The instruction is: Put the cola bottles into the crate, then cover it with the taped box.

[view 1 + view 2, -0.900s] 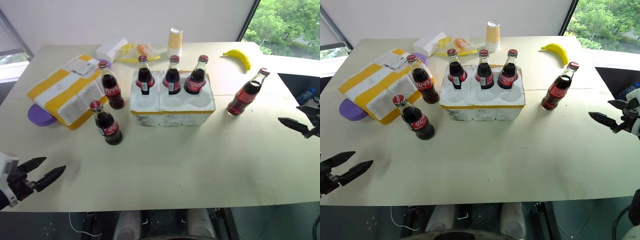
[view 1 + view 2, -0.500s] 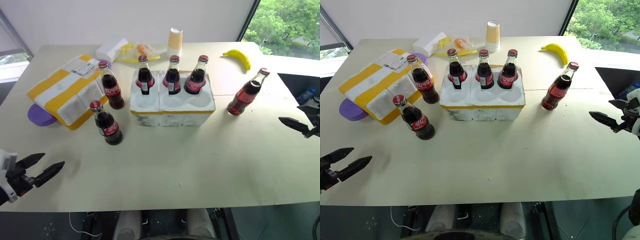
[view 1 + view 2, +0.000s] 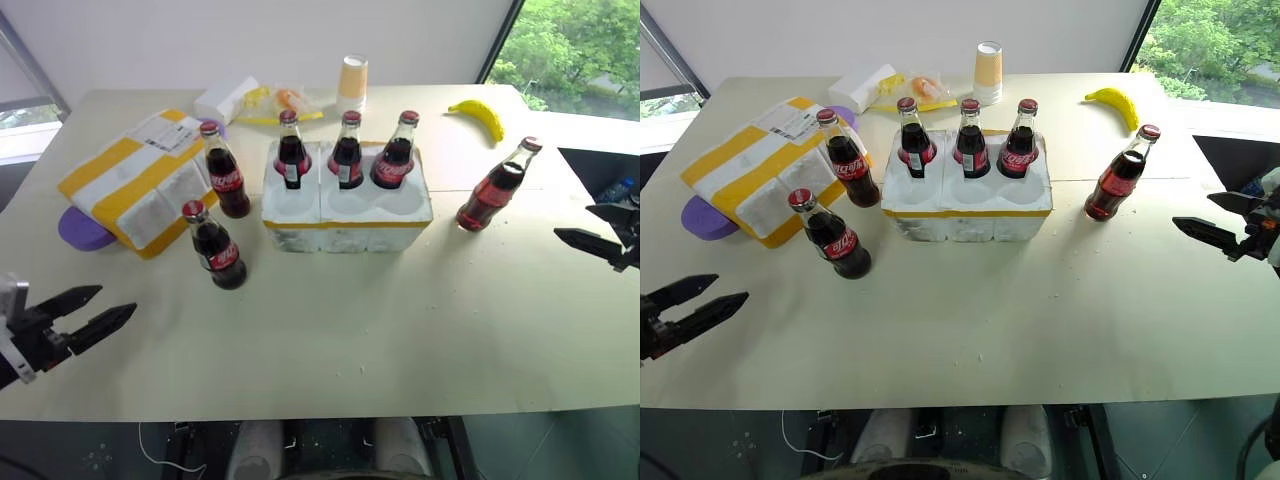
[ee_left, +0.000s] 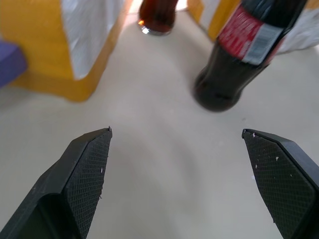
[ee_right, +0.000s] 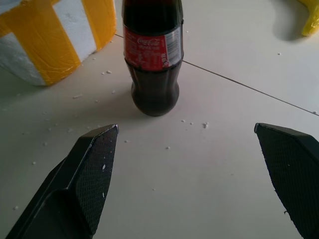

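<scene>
on the tabletop (image 3: 400,320) three cola bottles (image 3: 346,150) sit in the crate (image 3: 346,212), both the left end effector (image 3: 92,315) and the right end effector (image 3: 592,227) spread apart and empty.

Readable text is sparse; the cola bottle (image 5: 152,55) at upper centre of the right wrist view has a red label with white Coca-Cola script and a grey panel of print too small to read; the bottle (image 4: 246,50) at upper right of the left wrist view shows a red and grey label, lettering blurred; the shipping label (image 3: 162,132) on the taped box (image 3: 135,182), upper left of the left eye view, carries print that is illegible.
</scene>
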`<state>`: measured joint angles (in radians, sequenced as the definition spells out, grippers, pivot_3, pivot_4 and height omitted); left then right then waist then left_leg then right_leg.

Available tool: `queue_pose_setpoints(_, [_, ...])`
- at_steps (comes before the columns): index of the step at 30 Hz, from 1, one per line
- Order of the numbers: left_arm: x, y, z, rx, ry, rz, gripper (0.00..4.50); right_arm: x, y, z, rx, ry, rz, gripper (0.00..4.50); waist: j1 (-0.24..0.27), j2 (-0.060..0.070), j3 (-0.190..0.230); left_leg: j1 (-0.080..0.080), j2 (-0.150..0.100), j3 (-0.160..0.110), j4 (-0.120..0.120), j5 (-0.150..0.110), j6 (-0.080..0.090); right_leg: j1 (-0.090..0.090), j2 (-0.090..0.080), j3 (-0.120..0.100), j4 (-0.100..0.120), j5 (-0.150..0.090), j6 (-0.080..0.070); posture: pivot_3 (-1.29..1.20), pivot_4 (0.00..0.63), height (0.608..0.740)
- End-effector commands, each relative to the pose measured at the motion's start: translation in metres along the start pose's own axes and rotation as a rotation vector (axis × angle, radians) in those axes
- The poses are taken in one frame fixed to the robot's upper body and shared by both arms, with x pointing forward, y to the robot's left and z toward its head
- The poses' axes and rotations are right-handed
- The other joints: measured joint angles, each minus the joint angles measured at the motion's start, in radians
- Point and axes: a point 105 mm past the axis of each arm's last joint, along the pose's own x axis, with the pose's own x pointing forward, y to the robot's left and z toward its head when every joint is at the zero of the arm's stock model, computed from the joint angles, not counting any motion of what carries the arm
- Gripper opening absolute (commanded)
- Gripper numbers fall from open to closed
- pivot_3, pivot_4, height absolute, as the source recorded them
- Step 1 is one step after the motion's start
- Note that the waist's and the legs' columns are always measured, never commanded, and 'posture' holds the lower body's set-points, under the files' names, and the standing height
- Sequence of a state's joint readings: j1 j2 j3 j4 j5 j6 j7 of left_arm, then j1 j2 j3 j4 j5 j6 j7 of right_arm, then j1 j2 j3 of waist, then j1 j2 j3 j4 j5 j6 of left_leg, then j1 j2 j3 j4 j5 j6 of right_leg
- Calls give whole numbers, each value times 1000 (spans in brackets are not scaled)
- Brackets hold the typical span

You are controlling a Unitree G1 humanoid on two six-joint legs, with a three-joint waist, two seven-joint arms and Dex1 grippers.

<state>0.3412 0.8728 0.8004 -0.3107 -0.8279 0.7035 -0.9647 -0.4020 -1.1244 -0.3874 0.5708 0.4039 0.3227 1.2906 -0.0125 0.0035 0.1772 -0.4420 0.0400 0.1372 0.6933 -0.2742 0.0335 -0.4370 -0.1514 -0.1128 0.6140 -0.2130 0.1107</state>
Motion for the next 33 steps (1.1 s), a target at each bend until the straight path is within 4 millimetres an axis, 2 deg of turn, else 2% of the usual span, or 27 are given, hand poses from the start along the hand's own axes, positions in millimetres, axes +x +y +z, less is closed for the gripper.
queue_pose_setpoints(1, [10, -12, 19, 68, -6, -95, 4372, -10, 31, 38, -63, -50, 149, 4500, 1, 1, 0, 0, 0, 0, 0, 0, 0, 0, 0, 0, 0, 0, 0, 0, 150, 740])
queue_pose_setpoints(9, [53, -22, 24, 146, 19, -244, 4372, -8, 128, 74, -95, -80, 496, 4500, 3, 2, -1, 1, 0, 0, 0, 0, 0, 0, 0, 0, 1, 0, 0, 0, 150, 740])
queue_pose_setpoints(12, [68, -22, 23, 166, 18, -267, 4372, -6, 149, 84, -94, -120, 544, 4500, 4, 2, 0, 1, 0, -1, 0, 0, 0, 0, 0, 0, 1, 0, 0, 0, 150, 740])
queue_pose_setpoints(19, [98, -24, 16, 198, 10, -322, 4372, -4, 172, 94, -107, -149, 569, 4500, 8, 1, 0, 0, 0, -1, 0, 0, 0, 1, 0, 0, 0, 1, 0, 0, 150, 740])
queue_pose_setpoints(33, [131, -40, 18, 197, -34, -400, 4372, 4, 184, 106, -78, -184, 582, 4500, 23, 0, 0, 0, -1, -2, 2, 0, 1, 2, 1, 0, 1, 2, 3, 0, 150, 740])
